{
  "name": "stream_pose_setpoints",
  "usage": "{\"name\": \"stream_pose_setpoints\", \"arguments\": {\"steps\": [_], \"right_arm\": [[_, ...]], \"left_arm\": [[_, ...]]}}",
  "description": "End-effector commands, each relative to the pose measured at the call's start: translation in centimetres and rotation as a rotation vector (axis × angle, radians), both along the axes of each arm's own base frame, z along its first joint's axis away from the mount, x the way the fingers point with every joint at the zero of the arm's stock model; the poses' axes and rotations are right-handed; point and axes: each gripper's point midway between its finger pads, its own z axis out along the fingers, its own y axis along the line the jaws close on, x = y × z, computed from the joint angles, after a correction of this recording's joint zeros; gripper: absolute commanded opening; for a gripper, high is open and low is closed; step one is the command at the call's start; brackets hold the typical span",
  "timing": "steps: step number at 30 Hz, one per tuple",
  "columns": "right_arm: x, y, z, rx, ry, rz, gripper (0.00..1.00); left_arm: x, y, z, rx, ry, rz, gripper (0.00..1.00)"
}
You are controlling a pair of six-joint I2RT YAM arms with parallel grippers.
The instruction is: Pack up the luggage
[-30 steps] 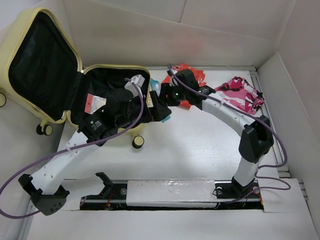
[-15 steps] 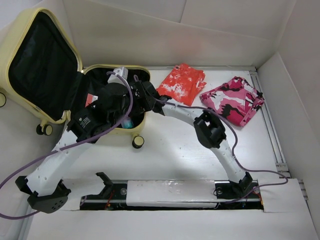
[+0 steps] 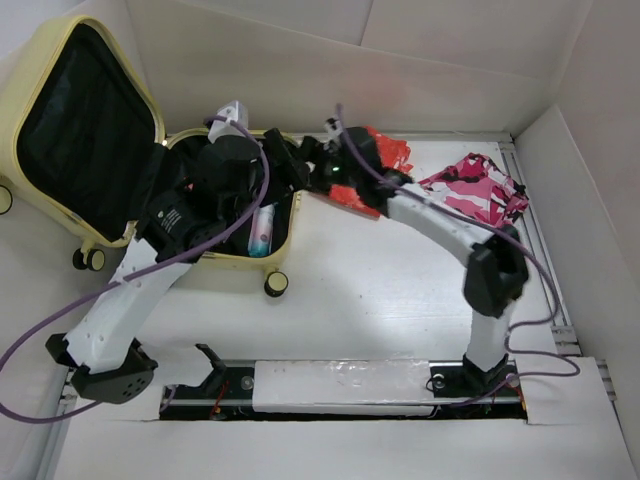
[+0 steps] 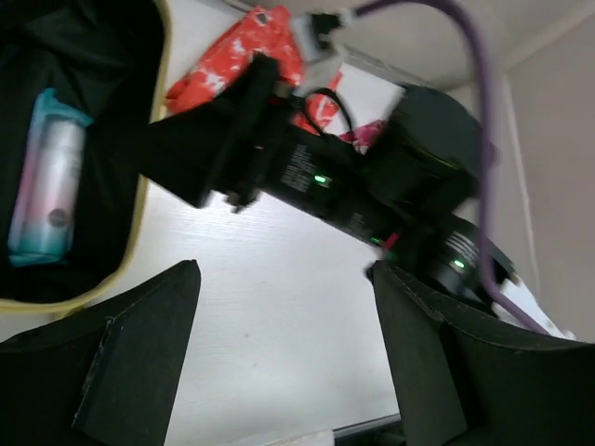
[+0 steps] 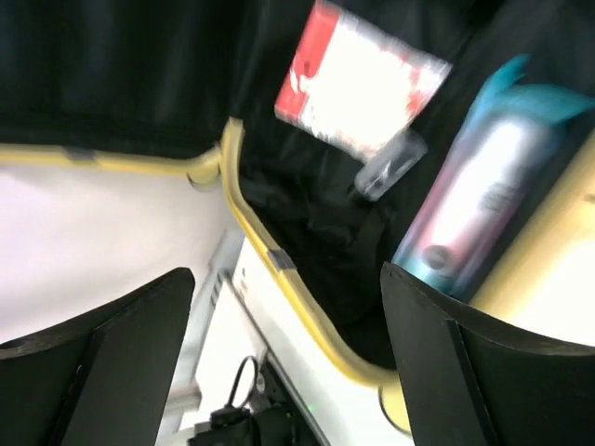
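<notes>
Far left: pale yellow luggage (image 3: 80, 130) open, lid leaning on wall, base flat on table. Inside base: pink-and-teal bottle (image 3: 263, 232), red-and-white packet (image 5: 358, 79). Left gripper (image 4: 284, 269) above base, fingers spread, holding nothing. Right gripper (image 5: 286, 271) by right rim, spread too, empty. Further right: red cloth (image 3: 395, 150), pink camo cloth (image 3: 480, 185). Probably hard, smooth, slippery shell; wheels may roll. Best grab at lid's yellow rim.
</notes>
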Motion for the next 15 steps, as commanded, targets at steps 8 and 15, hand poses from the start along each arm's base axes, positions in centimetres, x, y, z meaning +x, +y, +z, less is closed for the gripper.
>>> {"name": "stream_pose_setpoints", "arguments": {"steps": [8, 15], "right_arm": [[-0.1, -26.5, -1.6, -0.285, -0.109, -0.494, 0.32], [-7.4, -34.6, -2.8, -0.397, -0.044, -0.613, 0.23]], "left_arm": [[3.9, -10.8, -1.9, -0.103, 0.036, -0.290, 0.40], [9.7, -14.8, -11.8, -0.164, 0.205, -0.232, 0.36]]}}
